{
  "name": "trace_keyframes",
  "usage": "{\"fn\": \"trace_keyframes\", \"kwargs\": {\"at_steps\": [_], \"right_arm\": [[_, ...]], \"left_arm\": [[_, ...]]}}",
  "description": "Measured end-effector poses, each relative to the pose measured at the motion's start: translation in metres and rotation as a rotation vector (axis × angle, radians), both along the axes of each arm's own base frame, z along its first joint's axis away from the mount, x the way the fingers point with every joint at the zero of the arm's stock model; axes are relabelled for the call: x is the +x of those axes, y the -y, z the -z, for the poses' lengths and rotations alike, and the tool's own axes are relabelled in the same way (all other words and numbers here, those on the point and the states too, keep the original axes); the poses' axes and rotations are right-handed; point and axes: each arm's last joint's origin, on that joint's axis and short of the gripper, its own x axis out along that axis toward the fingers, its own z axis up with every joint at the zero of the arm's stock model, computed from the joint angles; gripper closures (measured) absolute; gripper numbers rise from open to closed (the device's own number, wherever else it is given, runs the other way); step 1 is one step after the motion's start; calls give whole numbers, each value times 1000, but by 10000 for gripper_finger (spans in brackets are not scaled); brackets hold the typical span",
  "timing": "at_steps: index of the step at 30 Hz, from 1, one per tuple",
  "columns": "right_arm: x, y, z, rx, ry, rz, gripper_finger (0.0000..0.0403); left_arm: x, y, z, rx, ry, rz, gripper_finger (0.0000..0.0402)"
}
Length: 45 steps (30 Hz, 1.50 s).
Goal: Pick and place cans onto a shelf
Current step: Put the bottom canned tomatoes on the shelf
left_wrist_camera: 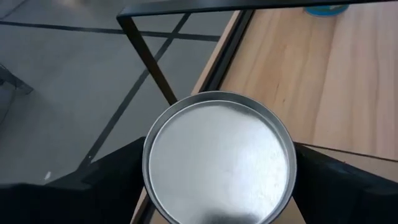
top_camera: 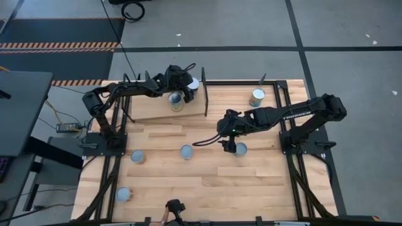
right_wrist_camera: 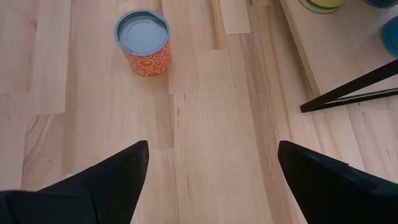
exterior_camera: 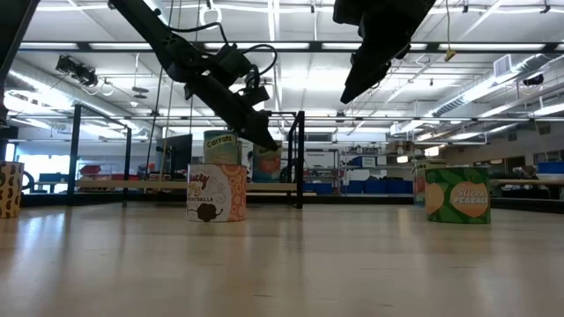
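Cans are scattered over the wooden tabletop (top_camera: pixel 207 182) and the shelf (top_camera: pixel 157 110), which lies in the upper left part of the table in the high view, a pale plank edged by black rods with a black upright divider (top_camera: pixel 206 100) at its right end; one can (top_camera: pixel 177 102) stands on the shelf near that divider, and a second, silver-topped can (top_camera: pixel 193 84) shows just above and to the right of it, under the left gripper (top_camera: pixel 186 85); in the left wrist view this can's round shiny top (left_wrist_camera: pixel 219 159) fills the lower centre of the frame between the two dark fingers (left_wrist_camera: pixel 106 186), which stand spread at either side of it, though whether they touch its wall cannot be told; the right gripper (top_camera: pixel 231 143) hangs over the middle of the table, right of centre in the high view, with a can (top_camera: pixel 241 149) just beside it at lower right; in the right wrist view its fingers (right_wrist_camera: pixel 118 171) are spread wide over bare wood and pinch nothing, and an orange-patterned can (right_wrist_camera: pixel 143 42) with a bluish top stands in the upper left of that frame; more cans sit at the centre (top_camera: pixel 186 152), at centre left (top_camera: pixel 137 157), at lower left (top_camera: pixel 123 194) and at the upper right (top_camera: pixel 256 97) of the table; in the low view an orange-labelled can (exterior_camera: pixel 217 192) stands left of centre and a green one (exterior_camera: pixel 457 195) at the right.
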Motion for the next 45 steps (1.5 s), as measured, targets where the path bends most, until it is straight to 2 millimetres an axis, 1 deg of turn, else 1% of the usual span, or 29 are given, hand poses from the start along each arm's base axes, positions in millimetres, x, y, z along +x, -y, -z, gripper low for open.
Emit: {"fn": "trace_keyframes", "kwargs": {"at_steps": [8,12,16,22,28,36,38,42,45], "right_arm": [[0,0,0,-1,0,-2,37],[0,0,0,-1,0,-1,37],[0,0,0,1,0,1,37],[0,0,0,1,-1,1,37],[0,0,0,10,1,13,37],[0,0,0,15,2,19,37],[0,0,0,15,2,20,37],[0,0,0,15,3,20,37],[0,0,0,15,3,20,37]], "left_arm": [[0,0,0,4,-2,1,46],[0,0,-3,10,-9,6,46],[2,-2,-10,-1,-22,6,45],[2,-3,-13,-59,1,17,46],[1,-3,-11,-75,-8,16,47],[1,-3,-12,-73,-7,16,72],[1,-3,-12,-73,-7,16,67],[1,-3,-12,-72,-7,15,40],[1,-3,-12,-71,-6,14,30]]}}
